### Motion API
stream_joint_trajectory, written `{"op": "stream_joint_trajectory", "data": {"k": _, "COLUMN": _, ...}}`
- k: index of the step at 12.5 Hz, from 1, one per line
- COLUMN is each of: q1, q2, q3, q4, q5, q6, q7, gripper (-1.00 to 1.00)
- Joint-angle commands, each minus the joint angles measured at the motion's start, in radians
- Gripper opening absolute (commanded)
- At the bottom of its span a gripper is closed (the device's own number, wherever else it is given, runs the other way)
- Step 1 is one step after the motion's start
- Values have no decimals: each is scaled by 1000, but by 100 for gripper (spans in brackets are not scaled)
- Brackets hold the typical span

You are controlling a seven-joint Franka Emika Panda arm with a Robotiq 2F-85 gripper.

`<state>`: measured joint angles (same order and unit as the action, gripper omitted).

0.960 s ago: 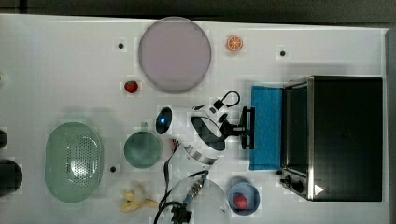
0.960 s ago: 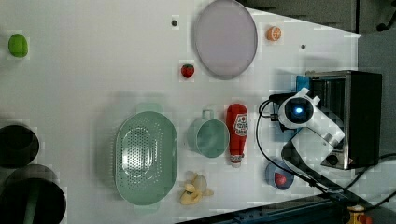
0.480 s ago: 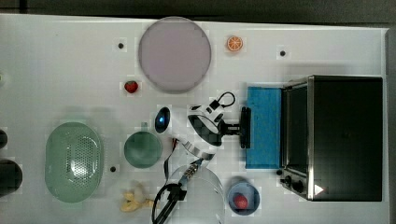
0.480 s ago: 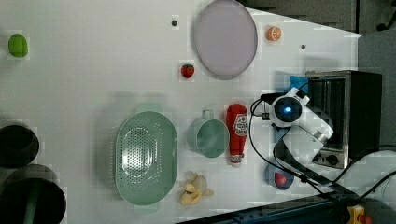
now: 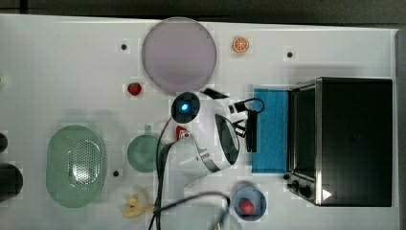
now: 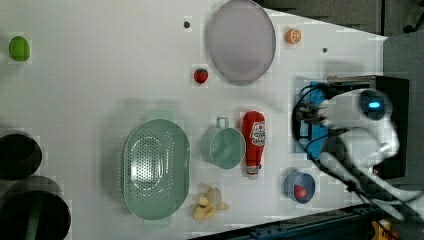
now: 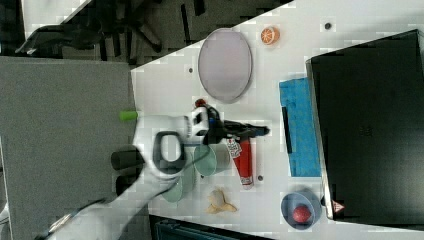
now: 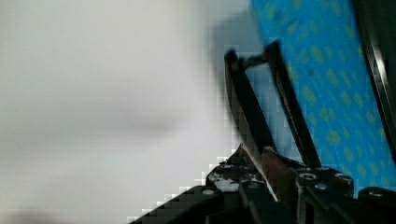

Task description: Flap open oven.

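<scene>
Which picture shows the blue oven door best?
The top view: the oven door lies flat open, nearly all visible. In the right view it looks narrower, in the left view the arm covers much of it, and the wrist view catches just a part.

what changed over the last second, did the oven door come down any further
No. In the top view the blue glass door of the oven now lies flat on the table, reaching no further toward the top view's left than a second ago. The gripper rose a little, and the arm swung back with it. The plate, green colander, cup and fruit pieces stayed where they were.
</scene>
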<state>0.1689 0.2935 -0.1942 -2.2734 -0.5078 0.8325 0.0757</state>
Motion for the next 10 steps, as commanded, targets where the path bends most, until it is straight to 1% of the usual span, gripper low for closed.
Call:
{"op": "stream_joint_trajectory", "data": {"k": 1, "q1": -14, "q2": -237, "q3": -40, "q4": 48, "q5": 155, "q6": -94, "q7": 44, "gripper": -65}}
{"op": "stream_joint_trajectory", "data": {"k": 4, "q1": -13, "q2": -416, "q3": -40, "q4": 88, "q5": 282, "q6": -254, "q7": 45, "gripper": -65}}
{"op": "stream_joint_trajectory", "data": {"k": 6, "q1": -12, "q2": -503, "q3": -36, "q4": 148, "q5": 375, "q6": -406, "q7": 51, "gripper": -65}}
{"op": "stream_joint_trajectory", "data": {"k": 7, "q1": -12, "q2": -532, "q3": -36, "q4": 190, "q5": 407, "q6": -499, "q7": 51, "gripper": -65}}
{"op": "stream_joint_trajectory", "data": {"k": 8, "q1": -12, "q2": -553, "q3": -36, "q4": 235, "q5": 414, "q6": -585, "q7": 51, "gripper": -65}}
{"op": "stream_joint_trajectory", "data": {"k": 10, "q1": -11, "q2": -576, "q3": -33, "q4": 311, "q5": 412, "q6": -677, "q7": 51, "gripper": -65}}
